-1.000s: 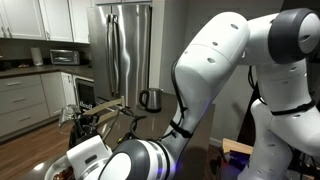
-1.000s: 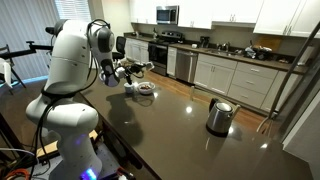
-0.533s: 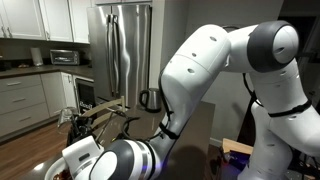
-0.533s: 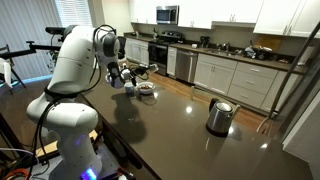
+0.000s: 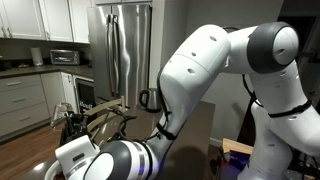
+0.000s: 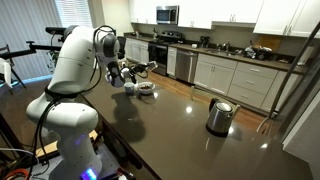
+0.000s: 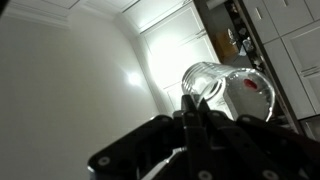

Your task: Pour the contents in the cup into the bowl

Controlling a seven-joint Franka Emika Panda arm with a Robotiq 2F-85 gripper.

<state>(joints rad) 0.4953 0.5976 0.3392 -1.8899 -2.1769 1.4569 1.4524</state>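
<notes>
Clear glass marks the cup [image 7: 205, 80], clamped in the end effector [image 7: 196, 108] and tipped well over, near and above the white bowl [image 6: 146, 88] on the dark tabletop [image 6: 170, 125]. The pouring step looks to be in hand. The next move, I judge, calls for bringing the mouth squarely over the bowl before tilting further.

Open dark countertop [image 6: 170, 128] stretches from the bowl [image 6: 146, 88] to the kettle [image 6: 219, 116], which stands well apart, unlike the white mug beside the bowl.
</notes>
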